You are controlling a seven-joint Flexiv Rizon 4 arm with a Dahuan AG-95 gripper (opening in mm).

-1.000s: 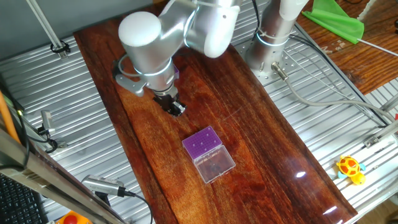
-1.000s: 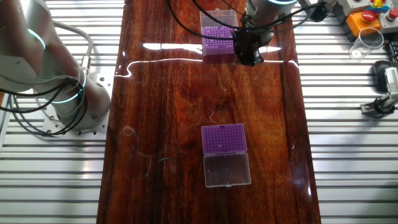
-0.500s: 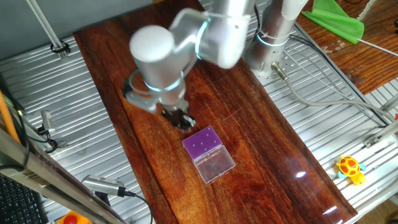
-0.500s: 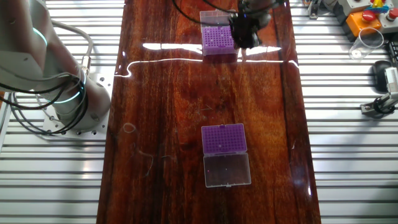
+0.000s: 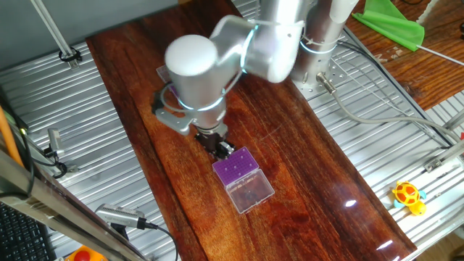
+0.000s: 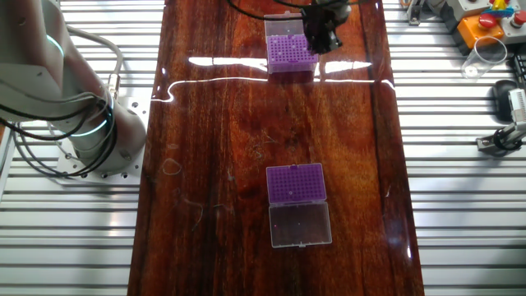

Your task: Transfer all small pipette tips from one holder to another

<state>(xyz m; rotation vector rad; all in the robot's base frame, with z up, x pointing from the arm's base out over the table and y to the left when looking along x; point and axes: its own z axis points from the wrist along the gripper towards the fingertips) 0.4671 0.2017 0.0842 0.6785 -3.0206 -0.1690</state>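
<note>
Gripper at the edge of a purple tip holder

The pipette tips (image 5: pixel 235 169) show only as pale specks in the holder's purple insert (image 5: pixel 237 166) (too small to tell which way they point). The gripper (image 5: pixel 222 147) hangs at the insert's 10 o'clock corner; whether its fingers are apart I cannot tell. The clear lid (image 5: pixel 250 191) lies open at 5 o'clock. A second holder (image 6: pixel 297 182) sits mid-board on the wooden board (image 6: pixel 222 123), bare wood around it.

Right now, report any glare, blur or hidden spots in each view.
One fixed view: the arm looks slightly soft, and it blocks the board behind it; a small glint on the board. The other fixed view: a bright glare streak crosses the board just below the far holder; the claw is dark and hard to read.
</note>
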